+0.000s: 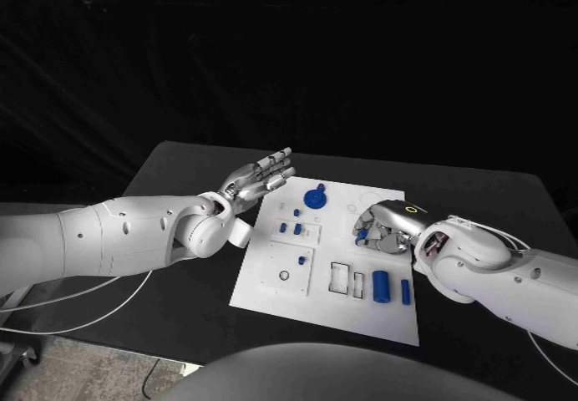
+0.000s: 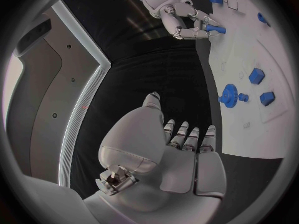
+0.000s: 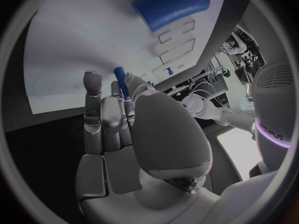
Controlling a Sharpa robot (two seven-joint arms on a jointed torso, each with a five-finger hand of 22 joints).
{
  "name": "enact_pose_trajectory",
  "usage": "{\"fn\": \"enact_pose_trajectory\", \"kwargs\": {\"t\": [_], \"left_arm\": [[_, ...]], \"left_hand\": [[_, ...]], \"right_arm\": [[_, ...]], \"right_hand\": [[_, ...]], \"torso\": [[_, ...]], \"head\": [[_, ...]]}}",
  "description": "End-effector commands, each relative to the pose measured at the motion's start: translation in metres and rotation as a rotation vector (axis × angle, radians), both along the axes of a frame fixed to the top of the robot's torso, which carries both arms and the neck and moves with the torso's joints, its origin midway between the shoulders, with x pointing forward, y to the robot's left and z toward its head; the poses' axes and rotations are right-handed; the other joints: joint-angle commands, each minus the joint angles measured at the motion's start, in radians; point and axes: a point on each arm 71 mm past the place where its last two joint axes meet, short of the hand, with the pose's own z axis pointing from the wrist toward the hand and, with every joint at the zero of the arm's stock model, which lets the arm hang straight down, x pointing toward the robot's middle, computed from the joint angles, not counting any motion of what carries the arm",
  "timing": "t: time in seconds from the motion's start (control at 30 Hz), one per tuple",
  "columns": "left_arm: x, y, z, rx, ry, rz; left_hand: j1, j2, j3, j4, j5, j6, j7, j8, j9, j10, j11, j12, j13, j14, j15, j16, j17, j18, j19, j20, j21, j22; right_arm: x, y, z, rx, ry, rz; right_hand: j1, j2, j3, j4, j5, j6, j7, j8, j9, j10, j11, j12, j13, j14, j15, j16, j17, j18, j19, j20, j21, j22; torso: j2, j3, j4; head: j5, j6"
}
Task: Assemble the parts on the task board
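Observation:
The white task board [image 1: 307, 280] lies in the middle of the black table. My right hand [image 1: 386, 225] hovers over the board's right side and pinches a small blue peg [image 3: 119, 82] in its fingertips; the peg [image 2: 215, 29] also shows in the left wrist view. My left hand [image 1: 259, 180] is open and flat, fingers stretched out, at the board's far left corner, holding nothing. A blue gear [image 1: 316, 198] stands at the far end of the board, just right of the left hand. A thick blue cylinder [image 1: 381, 286] and a slim blue piece [image 1: 406, 291] lie near the front right.
Four small blue blocks [image 1: 284, 226] [image 1: 297, 228] sit on the board's left half, near the left wrist. Empty rectangular slots [image 1: 341, 277] and a small ring [image 1: 284, 275] mark the front half. Black table [image 1: 180, 167] surrounds the board on all sides.

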Motion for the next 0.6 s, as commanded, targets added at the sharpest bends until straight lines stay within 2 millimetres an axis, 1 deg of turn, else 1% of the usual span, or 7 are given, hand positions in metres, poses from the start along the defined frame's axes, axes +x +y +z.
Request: {"fn": "enact_pose_trajectory", "kwargs": {"t": [0.03,0.17,0.33,0.47,0.5,0.6], "left_arm": [[-0.001,-0.002,0.0,-0.014,0.005,-0.019],[-0.001,-0.003,-0.001,-0.013,0.008,-0.021],[0.0,-0.004,-0.001,-0.013,0.009,-0.023],[0.0,-0.004,-0.002,-0.014,0.011,-0.024],[0.0,-0.004,-0.002,-0.013,0.011,-0.024],[0.0,-0.005,-0.002,-0.014,0.01,-0.024]], "left_hand": [[0.009,0.001,0.006,-0.003,0.006,0.003,0.007,0.0,0.001,-0.001,0.009,0.006,0.001,0.001,0.009,-0.004,-0.002,0.01,0.001,0.008,0.003,0.001],[0.012,0.003,0.007,-0.003,0.008,0.003,0.008,0.0,0.001,0.0,0.011,0.008,0.001,0.001,0.01,-0.004,-0.002,0.01,0.002,0.008,0.003,0.002],[0.014,0.004,0.008,-0.003,0.009,0.003,0.01,0.0,0.001,0.0,0.013,0.009,0.002,0.002,0.011,-0.003,-0.001,0.01,0.002,0.009,0.004,0.003],[0.015,0.005,0.009,-0.003,0.01,0.003,0.01,0.0,0.001,0.0,0.014,0.01,0.002,0.003,0.012,-0.003,-0.001,0.01,0.003,0.009,0.004,0.005],[0.015,0.005,0.009,-0.003,0.01,0.003,0.01,0.0,0.001,0.0,0.014,0.01,0.002,0.003,0.012,-0.003,-0.001,0.01,0.003,0.009,0.004,0.005],[0.015,0.005,0.009,-0.003,0.01,0.003,0.01,0.0,0.001,0.0,0.014,0.01,0.002,0.003,0.012,-0.003,-0.001,0.01,0.003,0.009,0.004,0.005]], "right_arm": [[-0.001,0.004,0.018,0.036,-0.037,0.007],[-0.005,0.009,0.041,0.064,-0.043,0.024],[-0.016,0.019,0.061,0.12,0.002,0.048],[-0.028,0.038,0.066,0.14,0.074,0.099],[-0.031,0.045,0.065,0.141,0.088,0.12],[-0.039,0.063,0.06,0.132,0.108,0.174]], "right_hand": [[0.022,0.011,0.004,-0.007,-0.004,0.003,0.001,0.005,0.002,0.03,-0.018,0.0,0.005,0.0,-0.007,0.001,-0.002,-0.011,-0.001,-0.007,0.004,0.045],[0.019,0.009,0.004,-0.007,-0.007,0.004,0.0,0.005,0.005,0.032,-0.019,-0.001,0.005,0.0,-0.007,0.0,-0.003,-0.011,-0.002,-0.007,0.004,0.045],[0.018,0.009,0.004,-0.007,-0.008,0.004,0.0,0.005,0.005,0.033,-0.019,-0.001,0.005,0.0,-0.007,0.0,-0.003,-0.011,-0.002,-0.007,0.005,0.045],[0.016,0.007,0.005,-0.007,-0.01,-0.001,0.0,0.003,0.007,0.034,-0.019,-0.003,0.005,0.001,-0.007,0.002,-0.001,-0.012,-0.002,-0.007,0.007,0.045],[0.015,0.007,0.006,-0.007,-0.01,-0.003,0.0,0.002,0.007,0.035,-0.019,-0.004,0.005,0.001,-0.007,0.002,-0.001,-0.012,-0.002,-0.007,0.007,0.045],[0.014,0.006,0.006,-0.007,-0.011,-0.005,0.0,0.0,0.008,0.035,-0.019,-0.004,0.005,0.001,-0.007,0.001,-0.001,-0.012,-0.002,-0.007,0.007,0.045]], "torso": [[0.0,-0.0001,0.0002],[-0.001,-0.0001,0.0004],[-0.001,-0.0001,0.0008],[0.0,0.0002,0.0003],[0.0,0.0003,0.0],[0.0,-0.0001,-0.0001]], "head": [[0.003,0.0],[0.0,0.0],[-0.002,0.0],[-0.003,0.0],[-0.007,0.0],[-0.008,0.0]]}}
